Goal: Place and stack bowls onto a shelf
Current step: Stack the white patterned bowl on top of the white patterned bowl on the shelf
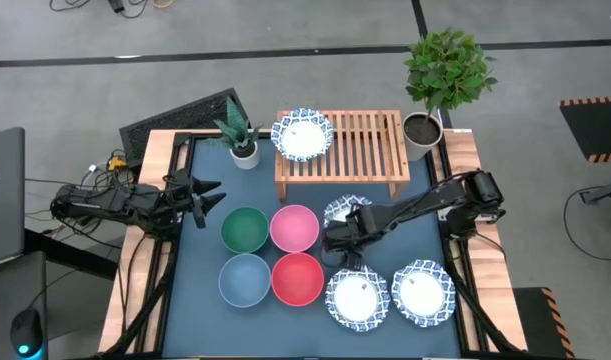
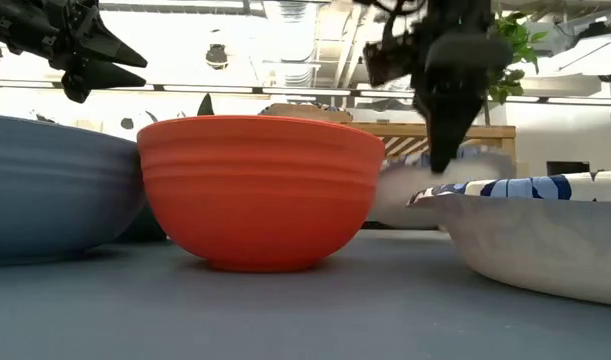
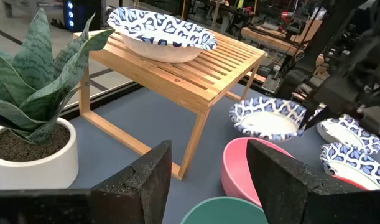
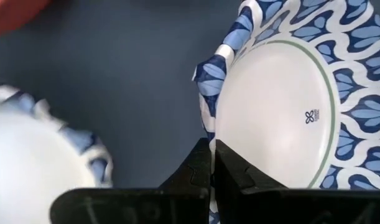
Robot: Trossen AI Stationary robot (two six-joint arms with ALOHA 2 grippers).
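The right tool (image 1: 337,232) is observed clamped shut on the rim of a patterned bowl (image 1: 345,212) on the bench (image 1: 210,320), just before the shelf (image 1: 360,150). The left tool (image 1: 207,195) is held open, empty, beside the green bowl (image 1: 245,229).

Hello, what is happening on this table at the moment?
The robot is moving bowls onto the wooden shelf. One blue-patterned bowl already sits on the shelf's left side. The right gripper is shut on the rim of another patterned bowl in front of the shelf. The left gripper waits open at the table's left edge. Six bowls are untouched.
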